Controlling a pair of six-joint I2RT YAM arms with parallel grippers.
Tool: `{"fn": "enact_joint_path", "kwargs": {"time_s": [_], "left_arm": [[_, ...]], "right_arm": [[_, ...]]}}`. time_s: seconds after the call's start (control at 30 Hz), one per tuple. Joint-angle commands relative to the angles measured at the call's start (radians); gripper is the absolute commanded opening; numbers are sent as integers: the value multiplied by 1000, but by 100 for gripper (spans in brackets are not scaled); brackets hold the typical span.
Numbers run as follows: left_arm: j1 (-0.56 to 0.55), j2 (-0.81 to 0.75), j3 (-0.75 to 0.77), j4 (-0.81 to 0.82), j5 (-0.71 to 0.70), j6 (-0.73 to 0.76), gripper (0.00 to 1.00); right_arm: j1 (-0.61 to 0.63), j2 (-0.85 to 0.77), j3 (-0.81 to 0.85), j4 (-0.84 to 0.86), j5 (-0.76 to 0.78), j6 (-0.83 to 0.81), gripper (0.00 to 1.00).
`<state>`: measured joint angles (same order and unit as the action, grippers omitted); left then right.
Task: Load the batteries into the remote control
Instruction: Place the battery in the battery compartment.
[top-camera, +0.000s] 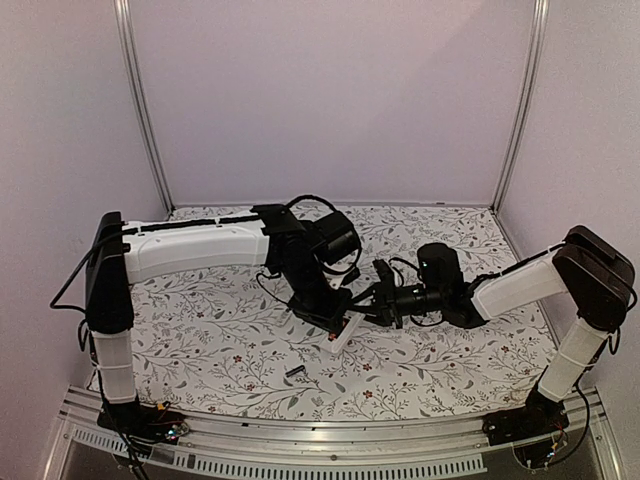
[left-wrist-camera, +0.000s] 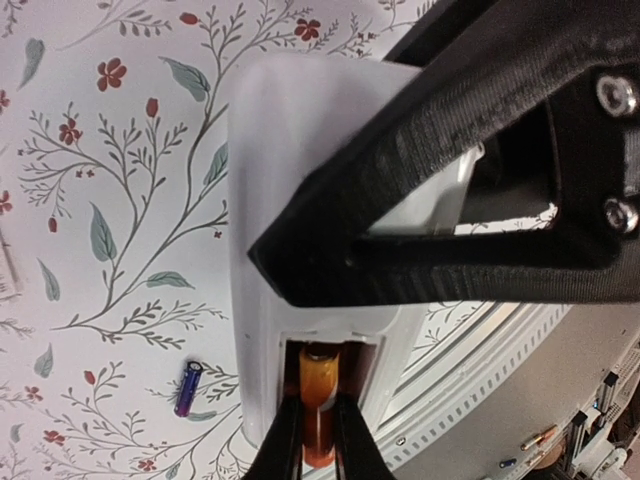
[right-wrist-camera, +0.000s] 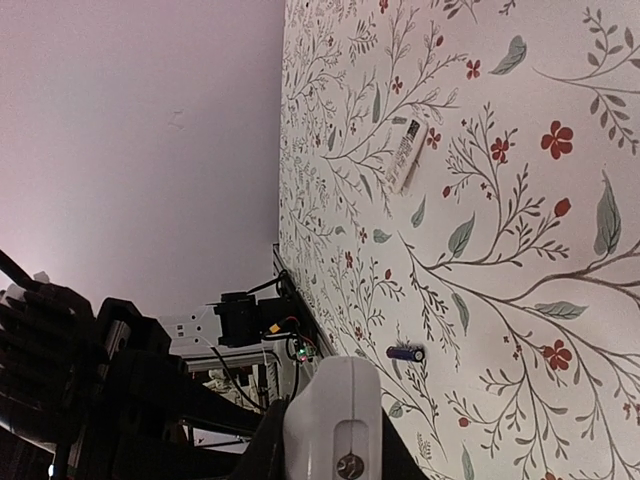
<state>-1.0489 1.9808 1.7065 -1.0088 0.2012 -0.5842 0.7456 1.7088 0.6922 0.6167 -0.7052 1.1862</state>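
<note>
The white remote control (left-wrist-camera: 262, 190) hangs above the table with its back up, and my right gripper (right-wrist-camera: 333, 440) is shut on one end of it (right-wrist-camera: 335, 410). Its open battery bay faces the left wrist camera. The orange battery (left-wrist-camera: 318, 395) lies partly in that bay, and my left gripper (left-wrist-camera: 318, 425) is shut on it. A black right finger (left-wrist-camera: 450, 190) crosses over the remote. The dark battery (left-wrist-camera: 188, 388) lies loose on the floral cloth (top-camera: 294, 371), near the front edge. In the top view both grippers meet at the remote (top-camera: 345, 335).
A small loose white battery cover (right-wrist-camera: 408, 152) lies on the cloth away from the grippers. The table's metal front rail (top-camera: 330, 450) runs just beyond the dark battery. Plain walls close in the back and sides.
</note>
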Motion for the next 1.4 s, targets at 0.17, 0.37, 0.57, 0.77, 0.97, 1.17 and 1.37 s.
{"fn": "enact_joint_path", "kwargs": {"time_s": [0.17,0.37,0.57,0.77,0.97,1.17,1.37], "left_arm": [[15,23,10,-84,-90,2,17],[15,2,5,-63,-72,9,23],[14,-20,-8,-33,-49,11,25],[16,-44,-18,-5,-45,10,25],[16,-70,-30,19,-50,6,25],[18,-90,-36,41,-54,8,26],[18,-155,-70,106,-52,15,36]], "right_arm": [[6,5,-15,59,-36,15,0],[7,7,-17,65,-37,18,0],[6,12,-19,82,-39,28,0],[7,25,-29,134,-42,50,0],[6,55,-45,241,-58,113,0],[7,88,-59,342,-65,177,0],[6,93,-57,362,-68,191,0]]}}
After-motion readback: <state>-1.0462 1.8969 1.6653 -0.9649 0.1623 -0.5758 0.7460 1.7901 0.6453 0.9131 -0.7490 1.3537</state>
